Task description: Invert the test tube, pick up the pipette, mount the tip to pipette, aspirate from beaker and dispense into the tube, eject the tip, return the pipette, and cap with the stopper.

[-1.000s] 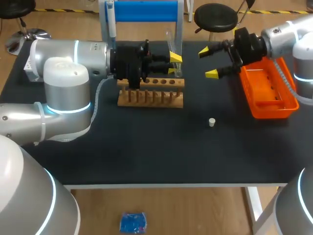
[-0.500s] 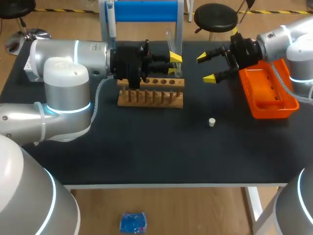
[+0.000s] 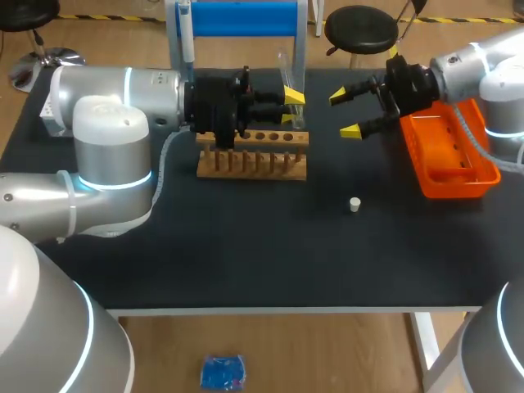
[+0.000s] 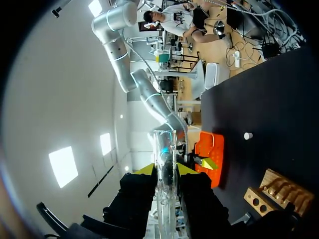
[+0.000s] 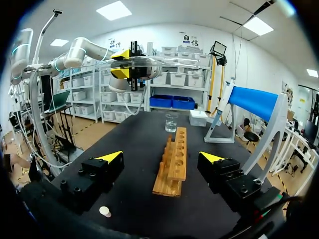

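Clear glass tube (image 3: 285, 74) held level above rack (image 3: 254, 155), clamped in left jaws; right jaws wide open, empty; white stopper (image 3: 354, 204) on table (image 3: 246, 246).

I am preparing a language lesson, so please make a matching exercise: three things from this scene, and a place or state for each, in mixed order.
Things:
1. test tube
2. stopper
3. right gripper

Places or states:
A. open, holding nothing
B. lying alone on the black table
C. held between the fingers of the left gripper

Pairs: 1-C, 2-B, 3-A.
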Controlling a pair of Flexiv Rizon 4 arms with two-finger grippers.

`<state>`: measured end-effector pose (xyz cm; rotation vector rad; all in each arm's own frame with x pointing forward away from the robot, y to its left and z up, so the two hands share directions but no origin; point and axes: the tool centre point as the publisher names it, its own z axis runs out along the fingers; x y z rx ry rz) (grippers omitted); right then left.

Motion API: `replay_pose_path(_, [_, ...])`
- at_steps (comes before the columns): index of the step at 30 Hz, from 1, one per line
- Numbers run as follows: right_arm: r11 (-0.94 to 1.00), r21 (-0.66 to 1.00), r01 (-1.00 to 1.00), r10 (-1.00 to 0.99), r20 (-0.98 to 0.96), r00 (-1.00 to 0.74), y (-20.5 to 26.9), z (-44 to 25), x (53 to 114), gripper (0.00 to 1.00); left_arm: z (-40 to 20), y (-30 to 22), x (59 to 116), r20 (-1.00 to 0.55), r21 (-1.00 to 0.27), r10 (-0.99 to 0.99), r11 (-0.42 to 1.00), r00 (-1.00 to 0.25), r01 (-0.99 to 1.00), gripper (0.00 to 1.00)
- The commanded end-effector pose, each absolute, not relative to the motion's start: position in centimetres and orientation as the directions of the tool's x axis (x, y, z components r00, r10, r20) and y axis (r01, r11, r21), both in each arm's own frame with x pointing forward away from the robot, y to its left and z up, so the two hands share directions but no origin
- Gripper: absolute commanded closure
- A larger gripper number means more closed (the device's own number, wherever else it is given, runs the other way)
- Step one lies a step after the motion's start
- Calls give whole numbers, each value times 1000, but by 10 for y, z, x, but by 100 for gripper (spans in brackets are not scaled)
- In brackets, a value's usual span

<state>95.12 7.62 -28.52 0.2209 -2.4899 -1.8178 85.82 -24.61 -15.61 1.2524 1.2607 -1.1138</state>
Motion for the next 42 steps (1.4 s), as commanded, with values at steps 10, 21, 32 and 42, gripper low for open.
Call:
replay_pose_path(10, [299, 950, -86, -146, -43, -988, 76, -285, 951, 0, -146, -242, 864, -995, -73, 60, 63, -76, 995, 100])
replay_pose_path(21, [299, 950, -86, -146, -43, -988, 76, -285, 951, 0, -137, -238, 883, -870, -493, -23, 35, -493, 869, 100])
replay_pose_path(32, [299, 950, -86, -146, -43, -988, 76, -285, 951, 0, -147, -231, 894, -721, -686, 60, 77, -691, 723, 100])
replay_pose_path(42, [299, 950, -86, -146, -43, -988, 76, -285, 951, 0, -147, -231, 894, -721, -686, 60, 77, -691, 723, 100])
